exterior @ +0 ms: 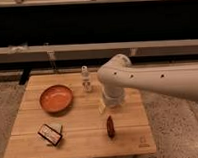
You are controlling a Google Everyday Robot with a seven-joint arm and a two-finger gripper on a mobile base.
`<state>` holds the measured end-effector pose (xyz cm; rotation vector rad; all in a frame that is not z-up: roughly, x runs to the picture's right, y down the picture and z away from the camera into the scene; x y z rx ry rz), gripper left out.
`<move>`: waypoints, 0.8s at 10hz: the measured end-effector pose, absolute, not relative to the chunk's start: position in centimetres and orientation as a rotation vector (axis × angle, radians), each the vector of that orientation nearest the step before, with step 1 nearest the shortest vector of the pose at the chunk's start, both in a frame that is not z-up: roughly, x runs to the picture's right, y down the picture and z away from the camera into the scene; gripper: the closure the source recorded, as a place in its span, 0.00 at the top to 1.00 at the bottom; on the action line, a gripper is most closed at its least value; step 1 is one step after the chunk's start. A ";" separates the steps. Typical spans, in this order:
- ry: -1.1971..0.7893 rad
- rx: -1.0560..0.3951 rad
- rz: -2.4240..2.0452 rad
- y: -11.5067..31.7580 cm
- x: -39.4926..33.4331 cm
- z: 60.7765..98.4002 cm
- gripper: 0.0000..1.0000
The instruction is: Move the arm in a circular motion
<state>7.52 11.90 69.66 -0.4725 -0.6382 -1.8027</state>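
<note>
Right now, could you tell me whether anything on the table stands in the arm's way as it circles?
Possibly: the gripper hangs low under the arm near mid-table. The white bottle stands upright close beside it and the dark red item lies nearer the camera; a low sweep could hit either.

My one camera looks down on the light wooden tabletop point(81, 144) from its near side, fairly close. My claw point(102, 106) hangs over its middle, under my cream-white tubular arm point(158, 83).

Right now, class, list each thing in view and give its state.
arm: extended from the right over the table
gripper: under the arm's end, pointing down at the table
orange bowl: upright, empty
small bottle: standing upright
dark red item: lying flat
packet: lying flat
</note>
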 end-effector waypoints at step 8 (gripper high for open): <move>-0.478 -0.503 -1.778 -2.6 10.4 75.1 0.74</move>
